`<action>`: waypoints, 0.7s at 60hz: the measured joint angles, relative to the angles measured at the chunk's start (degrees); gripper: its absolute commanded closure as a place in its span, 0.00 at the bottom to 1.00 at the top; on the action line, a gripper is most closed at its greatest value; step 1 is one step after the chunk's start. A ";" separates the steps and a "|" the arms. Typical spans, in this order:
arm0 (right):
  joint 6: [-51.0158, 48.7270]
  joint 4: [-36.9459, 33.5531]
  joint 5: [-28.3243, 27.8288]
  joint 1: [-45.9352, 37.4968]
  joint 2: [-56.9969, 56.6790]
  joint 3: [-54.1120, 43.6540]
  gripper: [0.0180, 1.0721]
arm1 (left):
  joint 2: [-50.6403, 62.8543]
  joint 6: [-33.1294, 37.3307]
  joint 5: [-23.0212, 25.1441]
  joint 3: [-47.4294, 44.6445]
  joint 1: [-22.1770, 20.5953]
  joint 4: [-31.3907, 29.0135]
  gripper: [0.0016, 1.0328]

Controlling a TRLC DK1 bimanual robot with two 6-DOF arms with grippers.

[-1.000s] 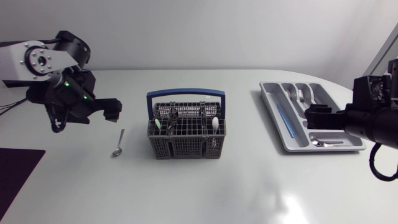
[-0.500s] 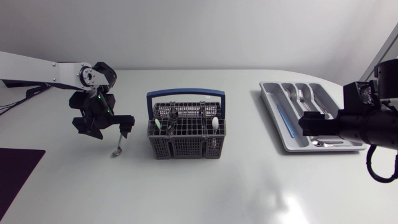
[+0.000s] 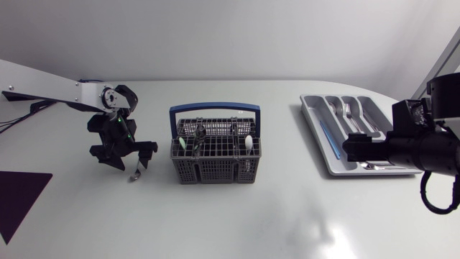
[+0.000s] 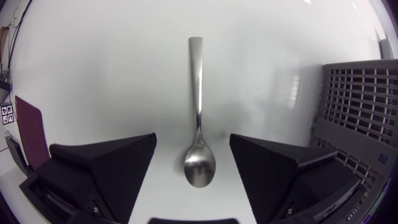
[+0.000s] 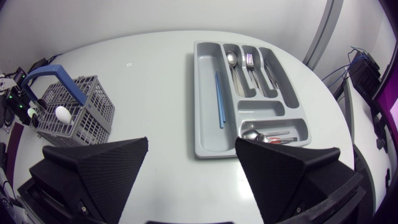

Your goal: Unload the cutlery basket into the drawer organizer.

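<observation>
Spoon (image 4: 198, 112): flat on desk (image 4: 93, 74) beside basket (image 4: 360, 99); left end effector (image 4: 193, 146), wide open, straddles its bowl. Risk: thin, low steel may slip out or skid away on closing. Right end effector (image 5: 192, 149): wide, empty.

You are working over a white, glossy table (image 3: 287, 216) whose far right corner is rounded, with a plain pale wall (image 3: 287, 36) rising behind its far edge. A dark maroon mat (image 3: 18, 198) lies flat at the table's front left corner. Soft, even light falls on the tabletop, and you can see a blurred bright patch (image 3: 334, 234) of reflection near the front edge, right of the middle.
</observation>
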 measured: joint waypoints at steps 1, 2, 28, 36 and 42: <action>0.00 -0.02 0.00 0.00 0.00 -0.07 0.04 | 0.02 0.00 0.02 0.00 0.00 0.04 0.33; 0.00 -0.02 0.00 0.00 0.00 -0.13 0.04 | 0.02 0.00 0.02 0.00 0.00 0.15 0.33; -0.31 0.42 -0.15 -0.02 0.00 -1.05 0.04 | 0.26 0.00 0.20 -0.02 0.04 3.61 0.72; -0.48 0.42 -0.17 -0.02 0.00 -1.25 0.04 | 1.33 0.02 0.26 -0.02 0.33 3.54 0.78; -0.63 0.44 -0.17 -0.02 0.00 -1.29 0.04 | 1.51 0.02 0.39 -0.02 0.42 3.37 0.80</action>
